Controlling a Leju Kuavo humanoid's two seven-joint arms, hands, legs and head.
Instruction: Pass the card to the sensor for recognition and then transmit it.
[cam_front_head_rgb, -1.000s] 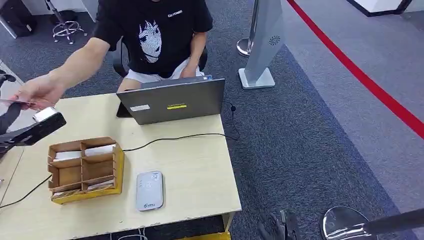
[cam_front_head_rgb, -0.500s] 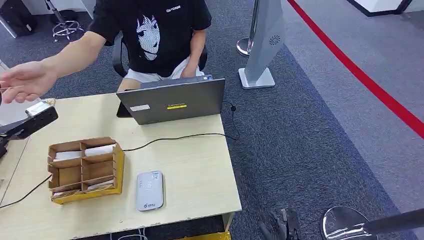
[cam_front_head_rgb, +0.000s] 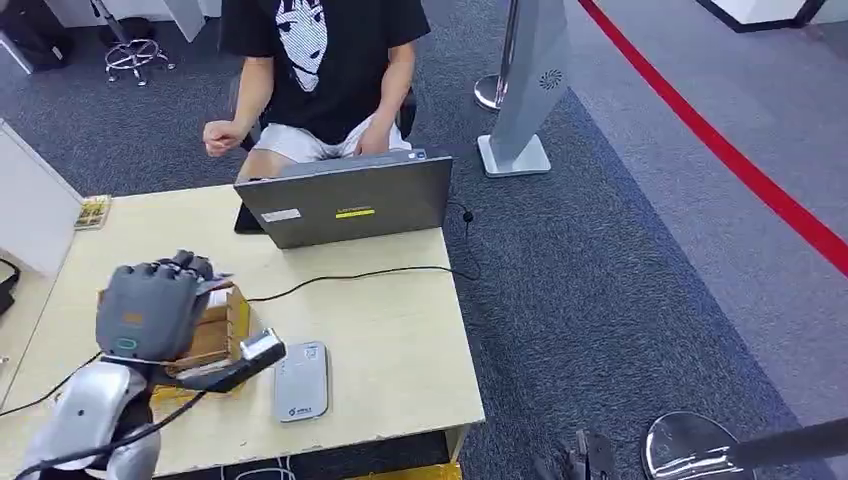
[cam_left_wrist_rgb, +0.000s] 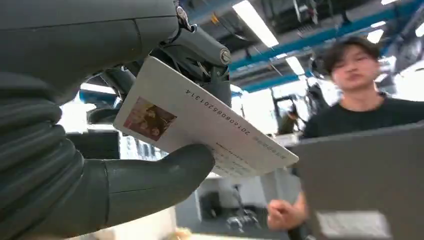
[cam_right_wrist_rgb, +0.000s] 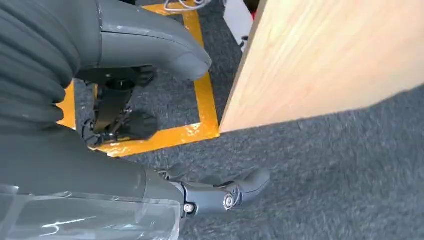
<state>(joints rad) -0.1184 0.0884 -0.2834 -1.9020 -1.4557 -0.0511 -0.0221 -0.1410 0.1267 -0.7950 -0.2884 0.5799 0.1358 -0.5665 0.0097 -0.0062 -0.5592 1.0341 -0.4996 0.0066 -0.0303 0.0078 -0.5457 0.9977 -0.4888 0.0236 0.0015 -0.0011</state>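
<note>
The left robot hand (cam_front_head_rgb: 152, 305) is now gripping the card (cam_left_wrist_rgb: 200, 122) between thumb and fingers above the box (cam_front_head_rgb: 215, 330), having come back from the person at the worktop's (cam_front_head_rgb: 400, 340) ten o'clock. The sensor (cam_front_head_rgb: 299, 380) is lying at four o'clock of it, so scanning looks next. The right robot hand (cam_right_wrist_rgb: 150, 125) is hanging loosely open, holding nothing.

The card (cam_left_wrist_rgb: 200, 125) held by the left hand (cam_left_wrist_rgb: 100, 150) carries a small photo and a printed number, shown reversed, that looks like 201608065201314; finer lines below it are too small to read. The laptop (cam_front_head_rgb: 345, 200) lid bears a yellow label and a white sticker, both illegible.
</note>
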